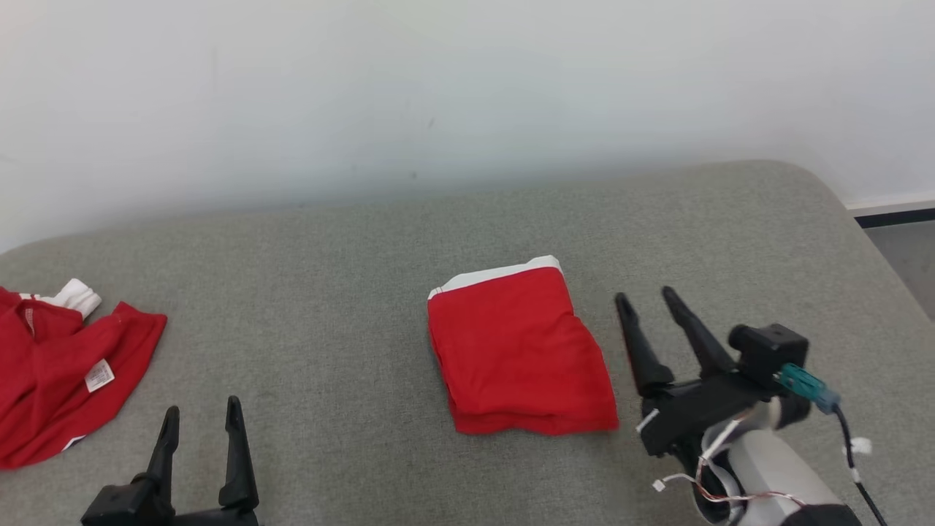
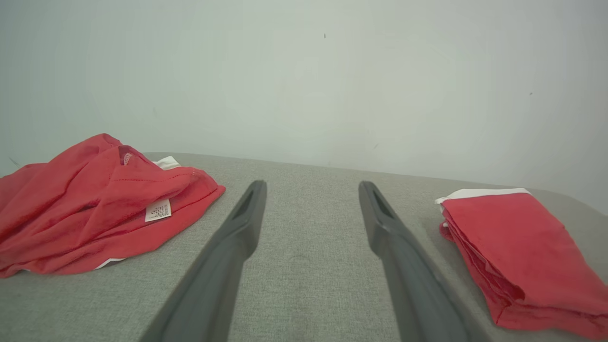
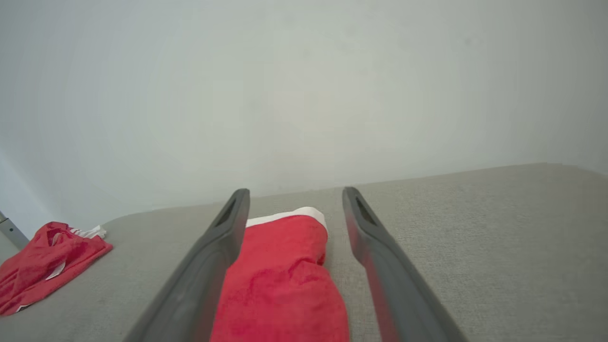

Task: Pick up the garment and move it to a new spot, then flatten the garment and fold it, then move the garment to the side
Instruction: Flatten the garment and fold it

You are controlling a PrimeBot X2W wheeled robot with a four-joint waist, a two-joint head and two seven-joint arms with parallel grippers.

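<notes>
A folded red garment with a white band at its far edge lies flat in the middle of the grey padded table. My right gripper hovers just right of it, open, fingers pointing away from me, holding nothing. In the right wrist view the folded garment lies between and beyond the spread fingers of the right gripper. My left gripper stands open at the lower left, well apart from the garment. The left wrist view shows the left gripper over bare table, with the folded garment to its right.
A crumpled red garment with white trim and a care label lies at the table's left edge, also seen as a red heap in the left wrist view. A pale wall stands behind the table. The table's rounded right corner drops to the floor.
</notes>
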